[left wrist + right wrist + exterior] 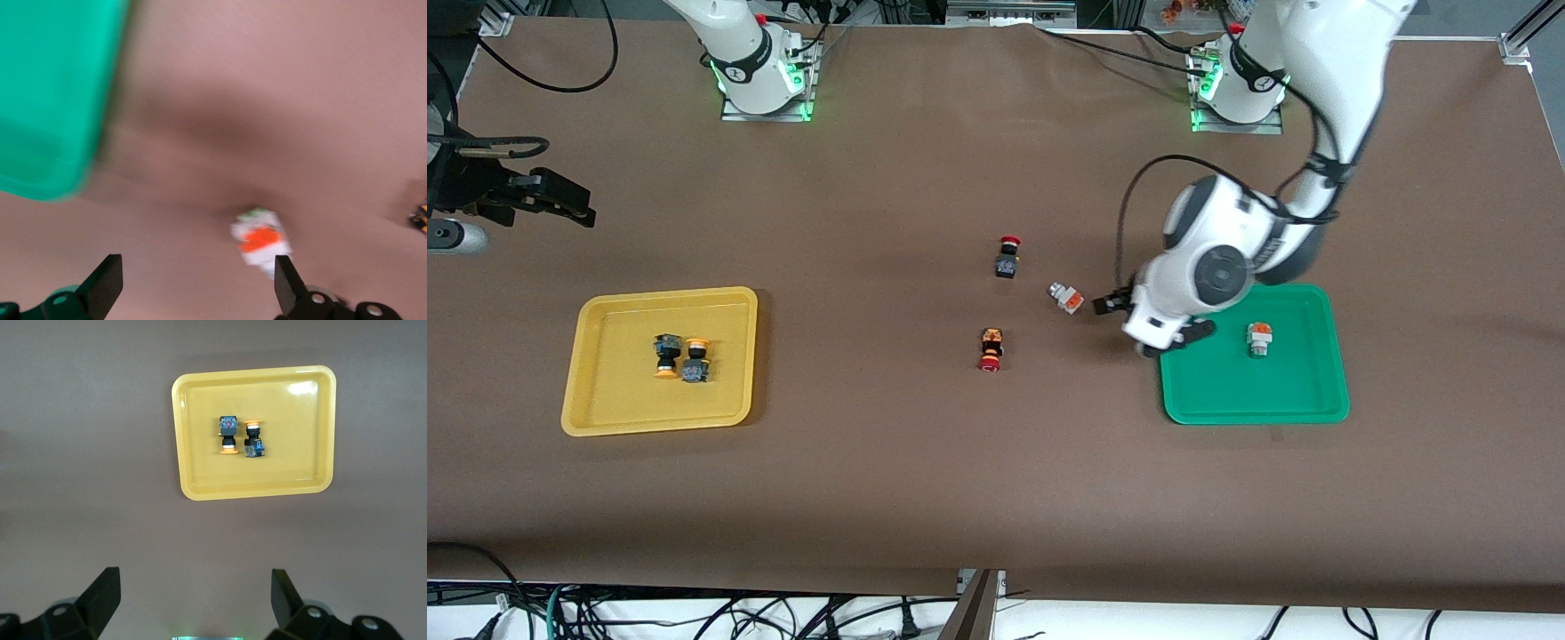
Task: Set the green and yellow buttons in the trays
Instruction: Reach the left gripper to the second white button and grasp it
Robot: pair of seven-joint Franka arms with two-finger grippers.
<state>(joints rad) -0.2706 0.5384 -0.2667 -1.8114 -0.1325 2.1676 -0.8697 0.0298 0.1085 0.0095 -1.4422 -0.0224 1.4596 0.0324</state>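
Both grippers gape empty; yellow tray point(587, 391) holds two buttons, green tray point(1307, 391) one, table three.

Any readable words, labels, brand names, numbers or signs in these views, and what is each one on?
None can be read.
Green tray and yellow tray: plain, no markings.
Buttons, such as the white-grey button on the table: any print too small to read.
Dark ring marks on the arm bases: no legible text.

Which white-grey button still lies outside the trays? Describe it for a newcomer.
Start at the green tray. Beside it, toward the table's middle, lies a white-grey button on bare table. Unlike the two red-capped buttons nearby, it is pale with an orange patch.
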